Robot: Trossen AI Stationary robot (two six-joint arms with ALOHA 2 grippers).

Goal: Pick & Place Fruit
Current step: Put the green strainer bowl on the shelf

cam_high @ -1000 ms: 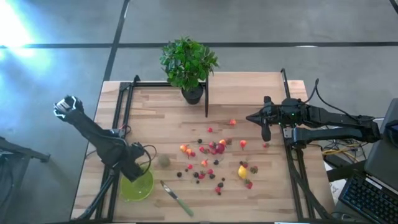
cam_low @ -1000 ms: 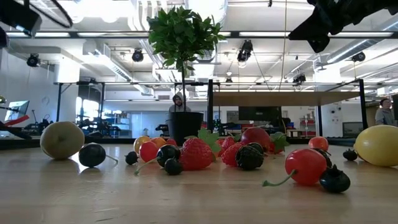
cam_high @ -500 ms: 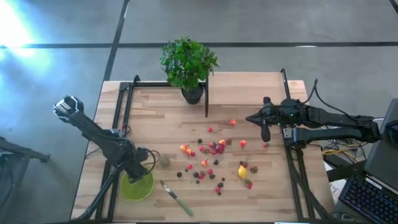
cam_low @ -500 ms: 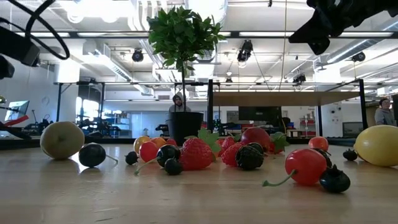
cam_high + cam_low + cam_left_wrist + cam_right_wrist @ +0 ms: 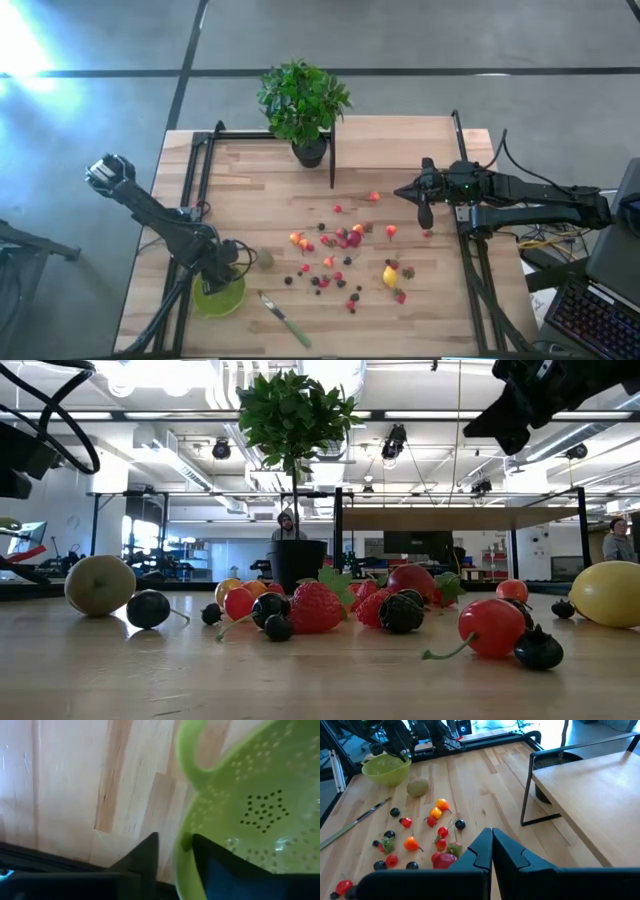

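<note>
Bench (image 5: 400, 330): you see the potted plant (image 5: 303, 102) at its far edge, near the middle.
Fruit (image 5: 345, 255): it lies scattered at the middle of the bench, between the two arms.
Kiwi-like ball (image 5: 264, 259): it lies left of the other fruit, just beside the bowl (image 5: 219, 297).
Bowl: it stands at the near left part of the bench.
Knife (image 5: 284, 318): it lies right of the bowl, near the front edge.
Left gripper (image 5: 224, 277): it is at the rim of the bowl, one finger inside and one outside.
Right gripper (image 5: 425, 207): it is above the bench, right of the fruit.
</note>
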